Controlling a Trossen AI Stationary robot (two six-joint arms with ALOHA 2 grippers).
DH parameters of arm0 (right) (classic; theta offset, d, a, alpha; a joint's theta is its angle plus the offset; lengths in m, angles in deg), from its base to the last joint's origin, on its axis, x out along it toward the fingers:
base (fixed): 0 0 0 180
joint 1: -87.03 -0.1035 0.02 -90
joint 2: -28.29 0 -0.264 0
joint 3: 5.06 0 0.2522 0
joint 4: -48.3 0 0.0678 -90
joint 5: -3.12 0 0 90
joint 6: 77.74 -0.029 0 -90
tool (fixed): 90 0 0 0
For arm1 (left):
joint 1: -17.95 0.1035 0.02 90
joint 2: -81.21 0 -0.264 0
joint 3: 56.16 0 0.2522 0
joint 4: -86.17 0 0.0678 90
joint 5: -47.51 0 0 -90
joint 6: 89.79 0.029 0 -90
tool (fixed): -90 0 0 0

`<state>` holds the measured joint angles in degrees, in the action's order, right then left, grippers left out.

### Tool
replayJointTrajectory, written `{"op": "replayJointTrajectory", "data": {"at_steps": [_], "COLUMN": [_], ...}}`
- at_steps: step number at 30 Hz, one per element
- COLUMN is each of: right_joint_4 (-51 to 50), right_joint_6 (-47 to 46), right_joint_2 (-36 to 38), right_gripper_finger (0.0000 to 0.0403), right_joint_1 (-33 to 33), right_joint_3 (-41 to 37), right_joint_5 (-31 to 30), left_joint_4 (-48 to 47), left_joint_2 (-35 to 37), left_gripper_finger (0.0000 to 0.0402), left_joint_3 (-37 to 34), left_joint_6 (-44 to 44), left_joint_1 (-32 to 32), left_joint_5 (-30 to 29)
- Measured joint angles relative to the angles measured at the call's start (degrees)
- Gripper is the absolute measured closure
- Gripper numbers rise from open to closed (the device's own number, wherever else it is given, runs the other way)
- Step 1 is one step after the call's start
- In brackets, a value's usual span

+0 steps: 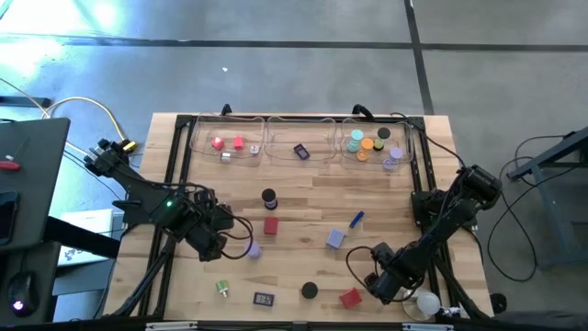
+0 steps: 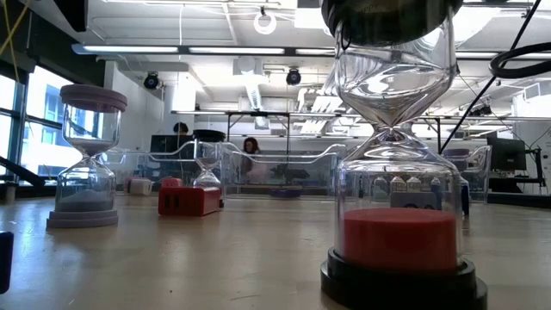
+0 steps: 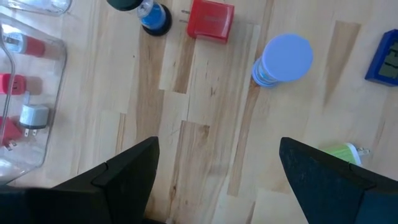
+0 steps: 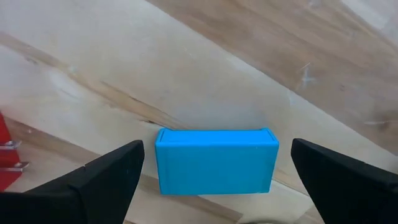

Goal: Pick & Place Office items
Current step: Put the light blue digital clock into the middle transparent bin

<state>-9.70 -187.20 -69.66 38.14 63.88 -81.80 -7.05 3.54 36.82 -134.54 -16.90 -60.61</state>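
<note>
- Left gripper (image 1: 219,241) is seen lower left of centre in the high view, fingers spread apart, nothing between them; bare wood is framed in its wrist view.
- Just right of it a lilac hourglass (image 1: 254,249) stands upright (also seen at (image 3: 283,59)).
- Right gripper (image 1: 384,283) is placed at lower right of the high view, fingers wide apart, nothing clamped.
- A blue block (image 4: 215,160) is centred between the fingers in the right wrist view, lying on the table (contact cannot be told).
- Red block (image 1: 351,297) lies just left of the right gripper; white bulb (image 1: 427,302) just right of it.
- Mid-table: black-capped hourglass (image 1: 268,197), red plug (image 1: 271,224), lavender block (image 1: 335,239), blue stick (image 1: 356,219).
- Bottom edge: green piece (image 1: 222,288), dark blue digital timer, black cap (image 1: 310,291).
- Clear trays (image 1: 276,154) run along the top; red and pink pieces sit in the left one, round caps in the right one (image 1: 371,144).
</note>
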Motion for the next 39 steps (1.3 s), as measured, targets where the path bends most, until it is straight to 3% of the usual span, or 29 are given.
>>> {"op": "replayJointTrajectory", "data": {"at_steps": [17,24,31,35,39], "right_joint_4": [0.0,6.8,6.8,7.0,7.4], "right_joint_6": [-2.8,-5.0,-5.3,-4.8,-4.7], "right_joint_2": [0.0,0.3,0.2,0.2,0.1], "right_gripper_finger": [0.0007,0.0007,0.0009,0.0034,0.0087], "right_joint_1": [-1.9,-1.8,-1.5,-1.2,-1.2], "right_joint_3": [0.0,-4.0,-4.2,-4.3,-4.3], "right_joint_5": [-0.8,1.0,0.8,2.2,2.7], "left_joint_4": [0.0,0.0,0.0,0.1,0.4], "left_joint_2": [0.0,0.0,0.0,0.0,0.0], "left_gripper_finger": [0.0077,0.0077,0.0077,0.0077,0.0077], "left_joint_3": [0.0,0.0,0.0,0.0,0.0], "left_joint_6": [0.0,0.0,-0.1,-0.1,-0.2], "left_joint_1": [1.1,1.1,1.1,1.1,1.1], "left_joint_5": [0.1,0.1,0.1,0.1,0.1]}}
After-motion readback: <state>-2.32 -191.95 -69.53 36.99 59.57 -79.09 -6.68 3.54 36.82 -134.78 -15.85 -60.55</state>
